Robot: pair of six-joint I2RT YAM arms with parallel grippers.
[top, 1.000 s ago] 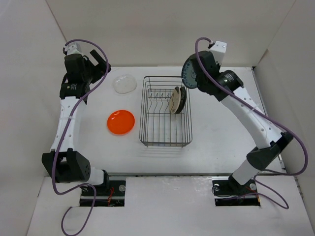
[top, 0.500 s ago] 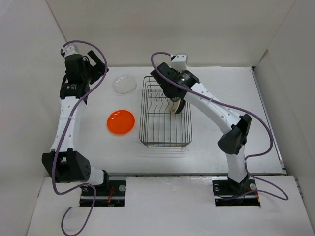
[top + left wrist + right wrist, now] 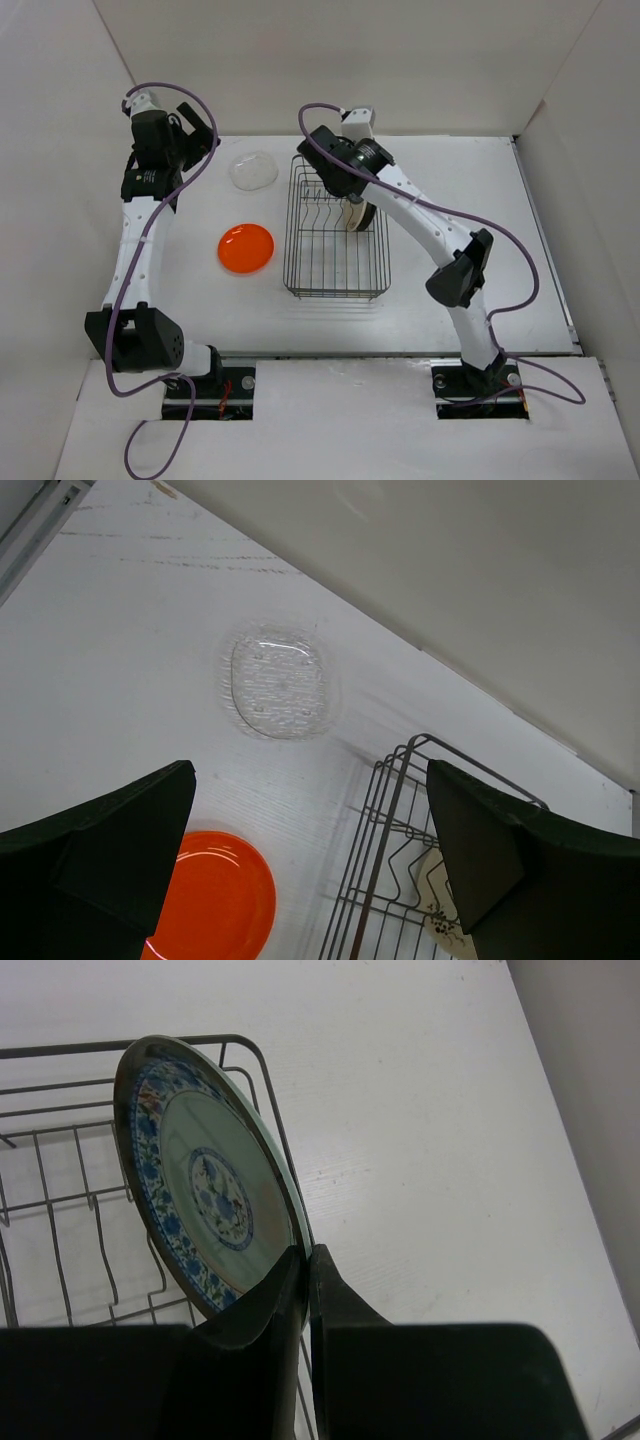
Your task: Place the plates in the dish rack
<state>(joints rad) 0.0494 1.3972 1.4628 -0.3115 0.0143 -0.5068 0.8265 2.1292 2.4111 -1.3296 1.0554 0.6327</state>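
Note:
My right gripper (image 3: pixel 308 1260) is shut on the rim of the teal-blue patterned plate (image 3: pixel 205 1180) and holds it on edge over the far end of the dish rack (image 3: pixel 60 1140). In the top view the right gripper (image 3: pixel 330 172) hides that plate above the rack (image 3: pixel 335 262). A beige plate (image 3: pixel 354 214) and a black plate (image 3: pixel 367 216) stand in the rack's prongs. The orange plate (image 3: pixel 246 248) and the clear plate (image 3: pixel 253 170) lie on the table left of the rack. My left gripper (image 3: pixel 190 125) is open and empty, high above the clear plate (image 3: pixel 280 685).
White walls enclose the table on the left, back and right. In the left wrist view the orange plate (image 3: pixel 215 910) lies near the rack's corner (image 3: pixel 400 810), with the beige plate (image 3: pixel 445 905) inside it.
My right arm has moved a little left from beside the rack's far right corner to the rack's far end, carrying the teal plate. The left arm has not moved.

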